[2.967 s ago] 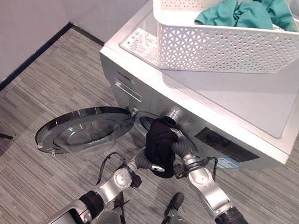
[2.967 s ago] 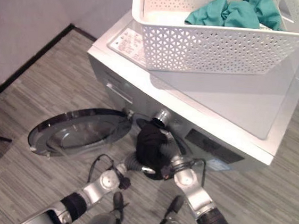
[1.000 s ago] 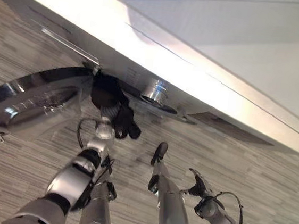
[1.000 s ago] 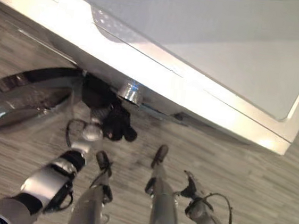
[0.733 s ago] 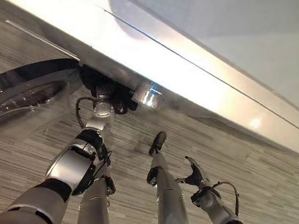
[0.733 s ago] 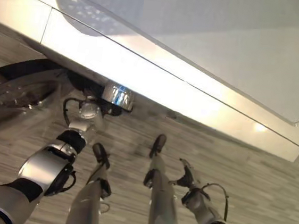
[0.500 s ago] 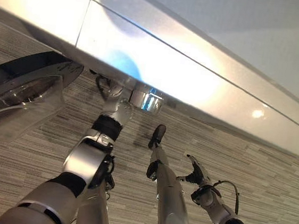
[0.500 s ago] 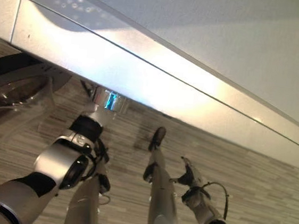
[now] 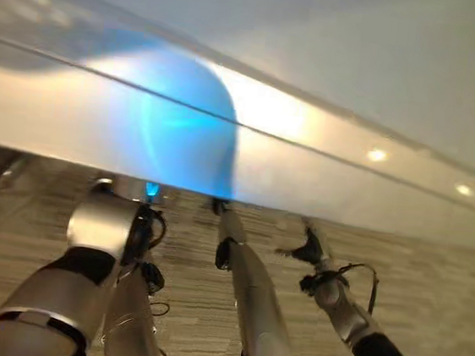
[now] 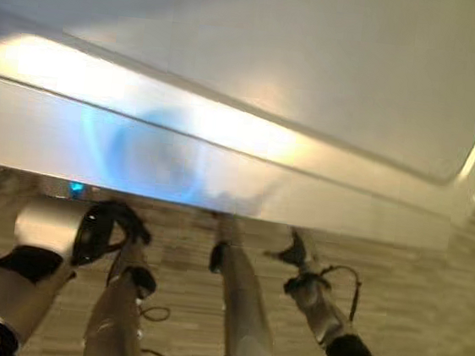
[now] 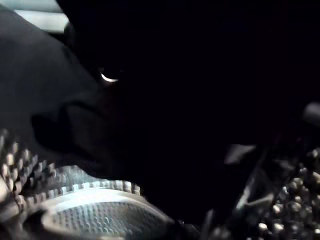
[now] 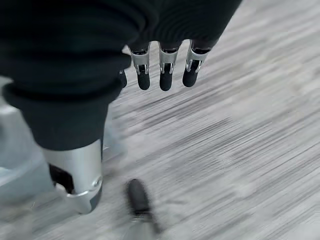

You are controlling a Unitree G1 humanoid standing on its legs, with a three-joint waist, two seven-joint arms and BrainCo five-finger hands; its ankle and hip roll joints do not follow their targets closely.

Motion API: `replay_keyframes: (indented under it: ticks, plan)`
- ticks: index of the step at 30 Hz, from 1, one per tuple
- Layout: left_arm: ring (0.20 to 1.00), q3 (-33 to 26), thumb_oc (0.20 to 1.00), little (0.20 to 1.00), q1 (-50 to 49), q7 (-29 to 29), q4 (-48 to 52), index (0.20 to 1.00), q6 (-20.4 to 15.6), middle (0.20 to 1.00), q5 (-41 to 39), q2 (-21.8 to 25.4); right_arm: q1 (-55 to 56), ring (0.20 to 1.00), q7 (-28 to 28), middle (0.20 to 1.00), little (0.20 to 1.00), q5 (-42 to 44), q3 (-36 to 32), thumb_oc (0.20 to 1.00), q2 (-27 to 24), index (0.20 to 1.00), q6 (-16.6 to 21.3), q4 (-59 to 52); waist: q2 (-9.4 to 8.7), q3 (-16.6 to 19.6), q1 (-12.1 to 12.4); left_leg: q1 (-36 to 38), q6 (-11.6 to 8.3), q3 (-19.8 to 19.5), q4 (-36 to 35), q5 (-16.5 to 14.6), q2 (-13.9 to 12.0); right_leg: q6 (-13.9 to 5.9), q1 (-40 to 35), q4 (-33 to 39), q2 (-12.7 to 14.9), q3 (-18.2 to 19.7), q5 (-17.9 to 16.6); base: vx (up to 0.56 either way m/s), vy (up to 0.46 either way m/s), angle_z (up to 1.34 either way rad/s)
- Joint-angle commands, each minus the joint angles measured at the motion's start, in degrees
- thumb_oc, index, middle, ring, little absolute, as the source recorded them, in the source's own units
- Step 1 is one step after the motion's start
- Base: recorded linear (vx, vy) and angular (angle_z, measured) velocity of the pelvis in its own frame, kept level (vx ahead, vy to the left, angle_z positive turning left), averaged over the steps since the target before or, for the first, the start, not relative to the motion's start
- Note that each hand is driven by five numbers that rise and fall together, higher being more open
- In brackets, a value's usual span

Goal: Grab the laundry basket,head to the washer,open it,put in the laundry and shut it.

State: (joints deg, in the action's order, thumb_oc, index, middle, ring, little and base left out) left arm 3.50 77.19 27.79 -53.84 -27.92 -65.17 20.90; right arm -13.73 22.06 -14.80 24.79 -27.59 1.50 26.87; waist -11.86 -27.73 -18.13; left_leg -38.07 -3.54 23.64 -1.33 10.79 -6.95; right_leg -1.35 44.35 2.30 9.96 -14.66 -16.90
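A laundry corner of a home or a mock-up room: a white front-loading washing machine with a smooth glossy top [image 10: 315, 84] fills the head views, standing on a grey wood-grain plank floor [image 12: 240, 150] that runs beneath it

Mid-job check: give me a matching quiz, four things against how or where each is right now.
Things:
1. right hand
2. left arm
3. washer
4. drum wall

States:
a. perforated metal
b. open, over the floor
c. pale, with a blue glow on its front edge
d. reaches under the washer's front edge

Pairs: 1-b, 2-d, 3-c, 4-a
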Motion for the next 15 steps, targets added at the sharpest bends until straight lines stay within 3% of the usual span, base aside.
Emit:
replay_keyframes:
  ticks: [1,3,4,5,10,11,13,15]
  plan:
    - [1.0,4.95,1.0,1.0,9.5,-4.47,-0.58,1.0,3.58,1.0,9.01,7.46,9.28,1.0,-1.64,1.0,1.0,1.83,-0.29,1.0,-1.74,1.0,1.65,2.08,3.68,4.77,1.43,7.29,-3.14,-0.66,-3.1,-7.82,-1.98,-11.99,-7.51,-4.46,1.49,-1.74,8.9,0.0,0.0,0.0]
    - [1.0,13.08,1.0,1.0,8.74,-7.51,-6.5,1.0,9.75,1.0,19.51,12.24,10.54,1.0,-3.08,1.0,1.0,2.62,-1.11,1.0,-3.01,1.0,2.29,2.56,5.17,5.06,2.3,7.77,-3.12,-0.67,-3.14,-7.5,-1.66,-11.8,-7.98,-4.36,1.63,-2.12,8.95,0.01,0.016,-0.18]
    - [1.0,18.19,1.0,1.0,8.8,-8.72,-10.17,1.0,12.83,1.0,28.46,14.98,10.68,1.0,-3.64,1.0,1.0,2.88,-1.59,1.0,-3.5,1.0,2.7,3.37,5.92,5.1,2.86,8.01,-3.14,-0.75,-3.15,-7.29,-1.58,-11.7,-8.26,-4.44,1.81,-2.44,9.08,0.01,0.015,-0.28]
    - [1.0,21.2,1.0,1.0,8.87,-7.79,-12.28,1.0,14.26,1.0,34.81,16.08,10.54,1.0,-3.8,1.0,1.0,3.23,-1.83,1.0,-3.64,1.0,3.02,3.93,6.39,5.06,3.26,8.13,-3.1,-0.89,-3.19,-6.96,-1.43,-11.45,-8.44,-4.45,1.91,-2.53,9.12,0.0,0.01,-0.25]
    - [1.0,34.61,1.0,1.0,8.26,-6.44,-19.0,1.0,22.2,1.0,66.78,15.29,9.03,1.0,-4.66,1.0,1.0,3.77,-0.78,1.0,-3.83,1.0,4.77,4.85,7.01,4.68,3.9,8.57,-3.27,-1.56,-3.21,-6.75,-1.58,-10.95,-9.03,-4.83,2.19,-3.27,9.77,-0.01,0.005,0.0]
    - [1.0,34.67,1.0,1.0,8.33,-6.32,-19.02,1.0,22.32,1.0,67.08,15.18,9.03,1.0,-4.66,1.0,1.0,3.76,-0.81,1.0,-3.69,1.0,4.78,4.86,6.9,4.65,3.97,8.59,-3.27,-1.56,-3.2,-6.75,-1.57,-10.94,-9.06,-4.83,2.2,-3.27,9.78,-0.01,0.0,0.09]
    - [1.0,38.69,1.0,1.0,5.67,-8.72,-20.48,1.0,25.85,1.0,78.96,12.36,8.39,1.0,-4.82,1.0,1.0,3.42,-0.11,1.0,-4.05,1.0,4.85,4.48,6.94,4.46,4.28,8.75,-3.18,-1.78,-3.24,-6.9,-1.53,-10.95,-9.42,-4.76,2.18,-3.32,9.93,-0.02,0.018,0.13]
    - [1.0,40.56,1.0,1.0,3.35,-11.65,-20.56,1.0,26.76,1.0,82.94,10.28,8.48,1.0,-5.24,1.0,1.0,3.44,-0.06,1.0,-4.22,1.0,4.27,4.56,7.13,4.16,4.64,8.97,-3.15,-1.97,-3.26,-6.89,-1.5,-10.9,-9.68,-4.86,2.24,-3.3,10.1,-0.01,0.013,0.16]
